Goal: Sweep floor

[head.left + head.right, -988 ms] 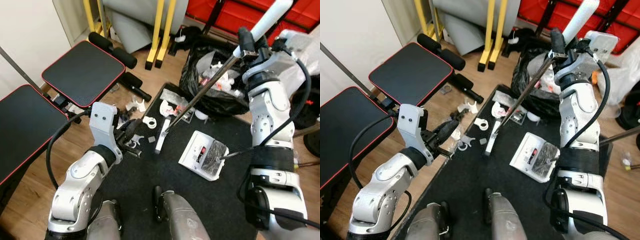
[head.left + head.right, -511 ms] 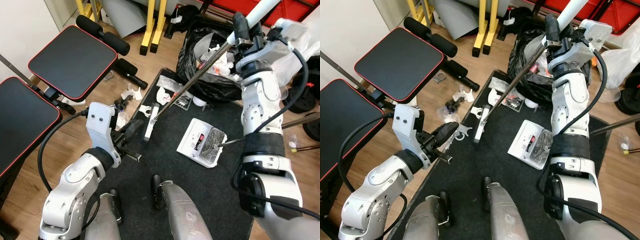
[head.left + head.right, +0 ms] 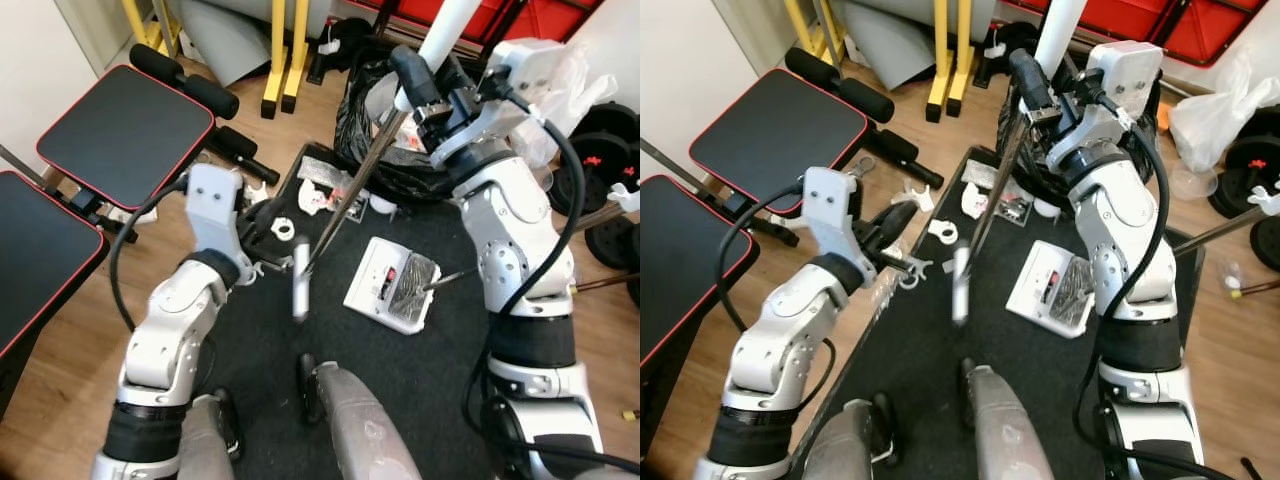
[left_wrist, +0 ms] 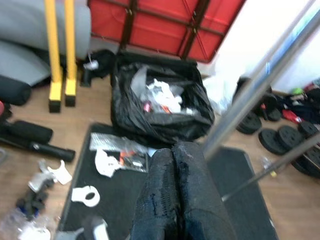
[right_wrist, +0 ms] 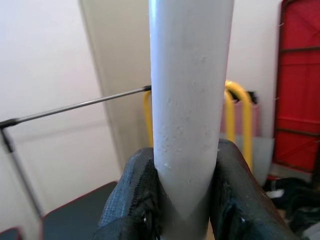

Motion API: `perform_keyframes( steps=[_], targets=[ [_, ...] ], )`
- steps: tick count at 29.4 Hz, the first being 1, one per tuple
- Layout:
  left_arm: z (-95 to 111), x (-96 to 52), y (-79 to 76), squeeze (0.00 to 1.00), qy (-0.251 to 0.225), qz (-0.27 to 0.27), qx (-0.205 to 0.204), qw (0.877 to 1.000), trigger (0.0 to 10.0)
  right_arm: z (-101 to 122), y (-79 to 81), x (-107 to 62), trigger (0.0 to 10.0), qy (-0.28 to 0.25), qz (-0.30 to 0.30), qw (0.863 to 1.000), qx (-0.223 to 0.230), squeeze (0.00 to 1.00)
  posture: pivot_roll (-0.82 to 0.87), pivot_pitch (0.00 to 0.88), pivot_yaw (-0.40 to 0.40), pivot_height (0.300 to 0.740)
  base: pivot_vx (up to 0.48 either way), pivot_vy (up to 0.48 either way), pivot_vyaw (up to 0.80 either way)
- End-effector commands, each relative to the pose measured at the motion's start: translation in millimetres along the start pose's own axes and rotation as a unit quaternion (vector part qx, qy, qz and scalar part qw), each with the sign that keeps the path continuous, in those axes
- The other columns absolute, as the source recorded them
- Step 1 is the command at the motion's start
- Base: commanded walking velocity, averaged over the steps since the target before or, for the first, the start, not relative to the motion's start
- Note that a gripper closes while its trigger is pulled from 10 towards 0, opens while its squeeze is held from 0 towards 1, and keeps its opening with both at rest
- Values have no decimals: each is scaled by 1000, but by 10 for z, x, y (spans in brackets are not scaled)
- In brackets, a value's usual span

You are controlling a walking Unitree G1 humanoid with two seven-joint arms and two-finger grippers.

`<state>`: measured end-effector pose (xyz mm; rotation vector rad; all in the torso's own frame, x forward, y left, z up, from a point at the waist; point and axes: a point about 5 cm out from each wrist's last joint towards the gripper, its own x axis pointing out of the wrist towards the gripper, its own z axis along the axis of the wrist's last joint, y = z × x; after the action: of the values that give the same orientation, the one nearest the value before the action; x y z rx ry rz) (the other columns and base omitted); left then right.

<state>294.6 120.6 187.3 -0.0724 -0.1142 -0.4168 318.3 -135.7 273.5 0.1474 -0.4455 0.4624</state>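
1. Up front in the left eye view, my right gripper (image 3: 425, 85) sits high, its fingers clamped on the broom handle (image 3: 447, 25) where the white grip meets the metal shaft. The shaft slants down toward my left to the broom head (image 3: 300, 280), a pale, blurred bar over the black mat (image 3: 420, 390). My left gripper (image 3: 262, 215) is held just left of the head, near white scraps (image 3: 283, 229) at the mat's edge. A white box with crumpled foil (image 3: 392, 297) lies on the mat right of the shaft. Behind it a black rubbish bag (image 3: 385, 165) stands open, and a padded bench (image 3: 125, 135) is off to my left.

2. From the right eye view I see the same layout: the broom shaft (image 3: 990, 205) passes in front of the bag, and litter (image 3: 970, 200) lies on the mat's far end.

3. Through the left wrist view, my left fingers (image 4: 175, 200) are pressed together with nothing between them. Beyond them are the bag (image 4: 160, 107), scraps on the floor and the bare shaft (image 4: 245, 100) crossing diagonally.

4. Through the right wrist view, both pads (image 5: 137, 200) squeeze the white handle (image 5: 187, 100) from either side, against a pale wall.
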Motion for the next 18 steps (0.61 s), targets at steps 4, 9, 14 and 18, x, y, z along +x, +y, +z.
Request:
perform_keyframes(
  steps=[4, 9, 14, 18],
  targets=[
    [32, 20, 45, 0, -15, -1, -10, 1000, 10000, 64, 53, -60, 10000, -19, 7, 999, -28, 0, -202, 87, -119, 740, 131, 0, -780],
    [-22, 26, 25, 0, -14, -6, -4, 1000, 10000, 119, 93, -46, 10000, -22, 9, 999, -28, 0, -193, 89, -113, 740, 310, 0, -480],
    [-48, 25, 1, 0, -16, -10, -2, 1000, 10000, 139, 122, -51, 10000, -17, 15, 999, -24, 0, -191, 92, -113, 740, 311, 0, -406],
    [-58, 13, -3, 0, -16, -10, -4, 1000, 10000, 151, 159, -56, 10000, -26, 21, 999, -24, 0, -190, 98, -113, 740, 309, 0, 0]
  ],
)
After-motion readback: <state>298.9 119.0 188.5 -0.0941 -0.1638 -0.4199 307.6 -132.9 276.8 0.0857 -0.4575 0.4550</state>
